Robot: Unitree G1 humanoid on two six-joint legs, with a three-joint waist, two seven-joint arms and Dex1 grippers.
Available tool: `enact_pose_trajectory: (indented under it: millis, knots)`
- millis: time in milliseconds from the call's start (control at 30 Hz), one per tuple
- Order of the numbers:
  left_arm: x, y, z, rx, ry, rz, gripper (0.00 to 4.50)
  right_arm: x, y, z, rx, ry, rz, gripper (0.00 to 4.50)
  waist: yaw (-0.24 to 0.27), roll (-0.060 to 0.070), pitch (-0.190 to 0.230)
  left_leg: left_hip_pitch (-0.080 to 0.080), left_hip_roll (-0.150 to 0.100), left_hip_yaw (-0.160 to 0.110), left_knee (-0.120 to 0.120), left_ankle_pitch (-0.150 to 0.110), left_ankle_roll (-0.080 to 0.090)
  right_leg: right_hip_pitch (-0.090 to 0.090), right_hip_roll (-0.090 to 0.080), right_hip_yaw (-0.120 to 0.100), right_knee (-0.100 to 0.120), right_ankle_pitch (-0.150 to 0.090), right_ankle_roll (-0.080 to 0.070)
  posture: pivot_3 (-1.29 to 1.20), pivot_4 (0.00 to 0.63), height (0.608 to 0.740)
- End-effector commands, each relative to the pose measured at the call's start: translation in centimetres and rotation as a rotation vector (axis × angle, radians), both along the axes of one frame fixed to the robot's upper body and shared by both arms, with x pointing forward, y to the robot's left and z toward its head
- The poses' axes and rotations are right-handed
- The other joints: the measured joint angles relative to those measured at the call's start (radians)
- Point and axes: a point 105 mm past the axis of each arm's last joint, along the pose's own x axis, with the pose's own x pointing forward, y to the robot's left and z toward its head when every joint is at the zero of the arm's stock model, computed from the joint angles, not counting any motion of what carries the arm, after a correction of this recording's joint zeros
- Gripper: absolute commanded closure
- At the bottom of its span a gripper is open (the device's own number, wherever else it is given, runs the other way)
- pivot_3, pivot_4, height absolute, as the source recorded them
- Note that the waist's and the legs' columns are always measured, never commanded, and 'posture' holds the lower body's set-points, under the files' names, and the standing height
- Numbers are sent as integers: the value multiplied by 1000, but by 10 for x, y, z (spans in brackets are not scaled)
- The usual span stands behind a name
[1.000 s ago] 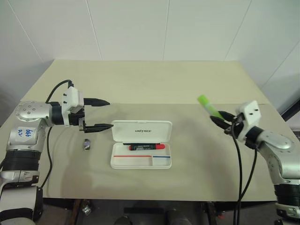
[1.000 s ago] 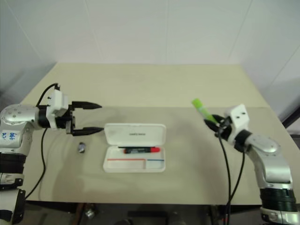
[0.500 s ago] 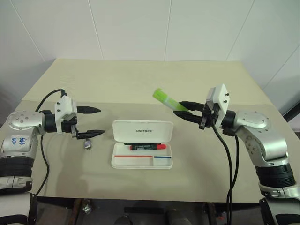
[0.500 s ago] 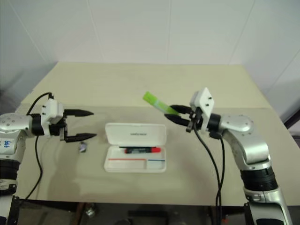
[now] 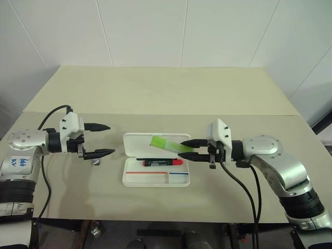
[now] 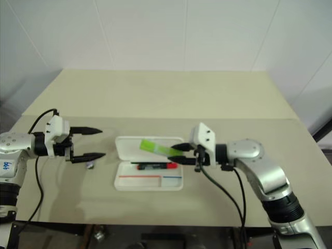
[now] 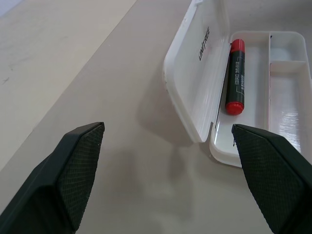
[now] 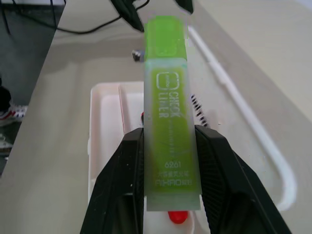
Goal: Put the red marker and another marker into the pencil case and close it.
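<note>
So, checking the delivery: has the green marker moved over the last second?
Yes. The right gripper carried the green marker leftward to above the open pencil case.

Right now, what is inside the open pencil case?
The red marker lies in the pencil case tray's long compartment. The green marker, held above by the right gripper, covers part of the lid.

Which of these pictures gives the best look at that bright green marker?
The right wrist view: the green marker stands large, its lettering readable, clamped between the right gripper's fingers. Both eye views show it small, held above the open pencil case. The left wrist view shows the case and red marker.
</note>
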Motion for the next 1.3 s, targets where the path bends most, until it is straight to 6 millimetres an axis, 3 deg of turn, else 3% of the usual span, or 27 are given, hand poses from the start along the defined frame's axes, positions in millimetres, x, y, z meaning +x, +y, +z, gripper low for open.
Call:
enact_pose_trajectory:
  millis: [33, 133, 600, 1300]
  knots:
    - [-3, -4, 8, -12, -34, -20, 0, -3, 8, -8, -58, -38, 17, 3410, 0, 0, 0, 0, 0, 0, 0, 0, 0, 0, 0, 0, 0, 0, 0, 0, 150, 740]
    - [-3, -5, 7, -14, -30, -26, 0, 3, 17, -14, -85, -86, 9, 3410, 0, 0, 0, 0, 0, 0, 0, 0, 0, 0, 0, 0, 0, 0, 0, 0, 150, 740]
    - [-12, -6, 0, -16, -1, -35, 0, -6, 54, -38, -167, -44, 124, 3410, -1, 0, 0, 0, 0, 0, 0, 0, 0, 0, 0, 0, 0, 0, 0, 0, 150, 740]
    - [-12, -11, -2, -32, -2, -32, 0, -3, 78, -48, -202, 8, 117, 3410, -1, 0, 0, 0, 0, 0, 0, 0, 0, 0, 0, 0, 0, 0, 0, 0, 150, 740]
